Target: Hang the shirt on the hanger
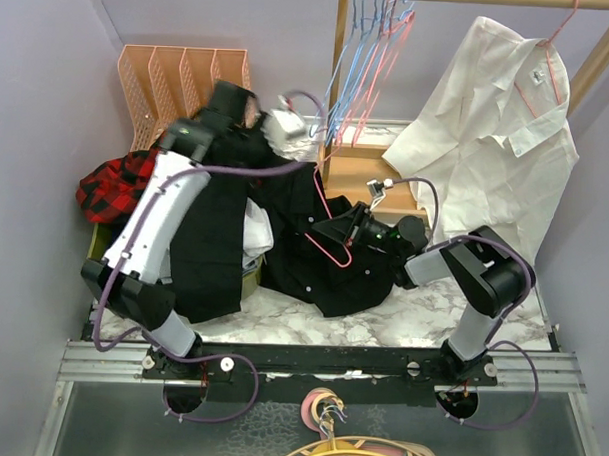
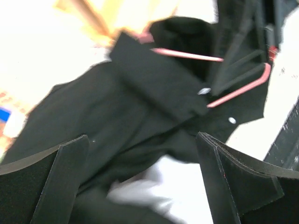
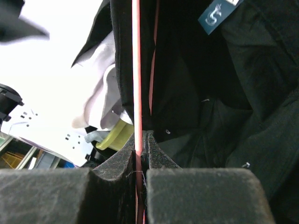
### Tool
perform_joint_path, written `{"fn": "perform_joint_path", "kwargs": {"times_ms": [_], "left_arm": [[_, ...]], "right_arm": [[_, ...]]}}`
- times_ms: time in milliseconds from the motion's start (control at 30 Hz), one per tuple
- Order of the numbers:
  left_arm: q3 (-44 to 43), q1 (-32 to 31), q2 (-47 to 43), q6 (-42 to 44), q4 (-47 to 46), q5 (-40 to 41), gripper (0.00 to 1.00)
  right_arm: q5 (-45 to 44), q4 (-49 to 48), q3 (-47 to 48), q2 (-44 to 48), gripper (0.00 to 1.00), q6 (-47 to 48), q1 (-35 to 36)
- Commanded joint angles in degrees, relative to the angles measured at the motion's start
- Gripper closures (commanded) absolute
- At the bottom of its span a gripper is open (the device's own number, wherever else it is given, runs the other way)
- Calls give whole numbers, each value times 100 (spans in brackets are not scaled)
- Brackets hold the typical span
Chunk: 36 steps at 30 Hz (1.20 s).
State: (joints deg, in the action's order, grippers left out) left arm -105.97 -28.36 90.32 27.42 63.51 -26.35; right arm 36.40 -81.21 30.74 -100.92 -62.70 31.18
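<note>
The black shirt (image 1: 299, 243) lies crumpled across the middle of the marble table. The pink-red wire hanger (image 1: 331, 247) lies on it, partly tucked under the collar. My right gripper (image 1: 353, 228) is shut on the hanger; in the right wrist view the wire (image 3: 136, 70) runs straight up out of the closed gripper (image 3: 141, 154), with the shirt (image 3: 210, 102) behind it. My left gripper (image 1: 239, 106) hovers over the shirt's middle. In the left wrist view its fingers (image 2: 46, 186) stand wide apart and empty above the shirt (image 2: 135, 102) and hanger (image 2: 238, 88).
A white shirt (image 1: 498, 125) hangs on the wooden rail at the back right, beside several blue and pink wire hangers (image 1: 371, 50). An orange file rack (image 1: 180, 79) stands at the back left. A red plaid garment (image 1: 111, 186) lies left. White cloth (image 2: 154, 191) lies under the black shirt.
</note>
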Motion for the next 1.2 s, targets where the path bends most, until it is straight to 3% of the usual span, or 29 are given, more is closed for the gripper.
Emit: {"fn": "perform_joint_path", "kwargs": {"times_ms": [0,167,300,400,533,667,900,967,1067,1167], "left_arm": [[-771,1726,23,246,139,-1652,1],[-1316,1846,615,771,856,-3036,1],[-2314,1801,1714,900,1766,-3818,1],[-2459,1710,2135,746,1680,-3580,2],[-1955,1512,2127,107,552,-2697,2],[-1727,1267,2095,27,-48,-1929,2],[-1718,1169,2196,10,-644,-1664,2],[-1808,1139,2271,214,-511,-1774,7],[-1945,1126,2371,511,-229,-1999,22],[-1986,1122,2416,794,57,-2290,28]], "right_arm": [[171,-1008,-10,-307,99,212,29],[528,-1329,105,-684,99,258,28],[653,-1549,110,-868,99,315,31],[673,-1498,99,-841,99,456,29],[704,-1154,141,-680,99,712,30],[718,-759,212,-493,99,955,32],[739,-432,330,-416,99,1089,32],[724,-441,335,-438,99,1072,36],[698,-496,312,-458,99,1029,31],[687,-509,309,-472,99,1028,29]]}}
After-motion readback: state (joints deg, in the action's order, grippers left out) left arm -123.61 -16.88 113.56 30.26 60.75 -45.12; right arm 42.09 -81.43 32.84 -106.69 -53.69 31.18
